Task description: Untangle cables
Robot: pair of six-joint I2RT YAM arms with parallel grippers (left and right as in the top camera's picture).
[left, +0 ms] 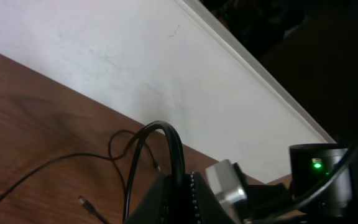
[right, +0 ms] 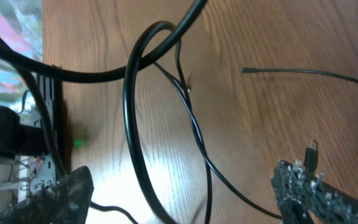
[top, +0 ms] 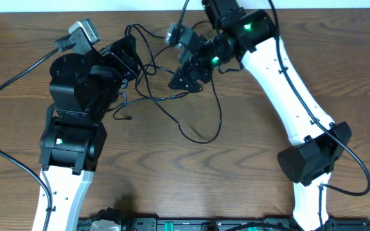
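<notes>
The light, limp cables [top: 148, 80] lie tangled at 12 o'clock on the bench [top: 236, 183], the left gripper [top: 132, 59] clamped on them, the right gripper [top: 186, 78] apart; probably best pinched near a plug [top: 128, 118].

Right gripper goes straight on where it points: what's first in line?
Likely the black cables looping just ahead of the open right gripper, then the table; depth is unclear.

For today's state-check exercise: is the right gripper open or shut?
Open: on the right gripper, fingers stand wide apart, black cables loose between them.
</notes>
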